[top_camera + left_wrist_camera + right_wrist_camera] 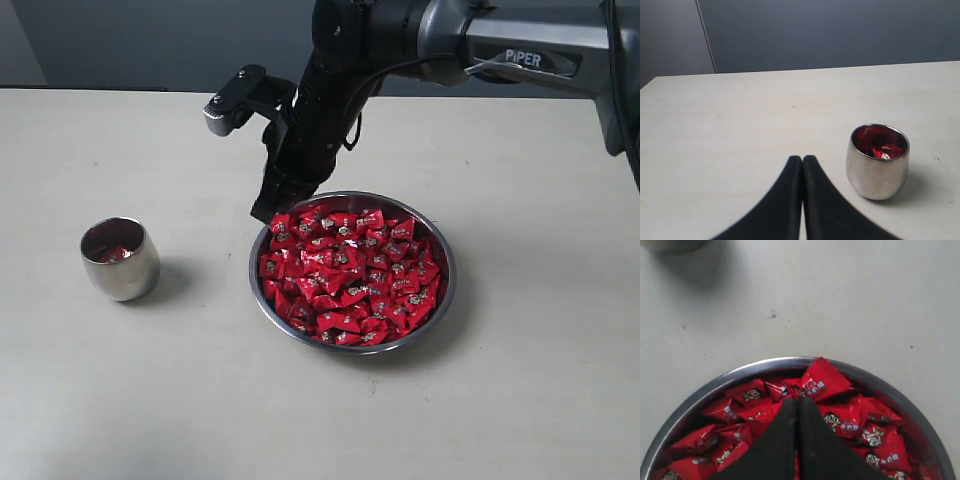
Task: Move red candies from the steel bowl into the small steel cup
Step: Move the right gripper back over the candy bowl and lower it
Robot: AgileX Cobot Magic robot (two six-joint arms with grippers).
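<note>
On my counter (540, 400) the small steel cup (120, 260) stands upright to the left of the steel bowl (452, 280), well apart from it, with a few red candies (883, 150) inside. My left gripper (802, 161) is clenched, fingers pressed together on nothing. The bowl itself is heaped with red candies. My right gripper (267, 212) is clenched too, its tips down at the bowl's far left rim. One candy sits right at the tips, and I cannot tell whether it is pinched.

Beige table (520, 400), steel bowl (449, 270), sm. cup (122, 268)
</note>
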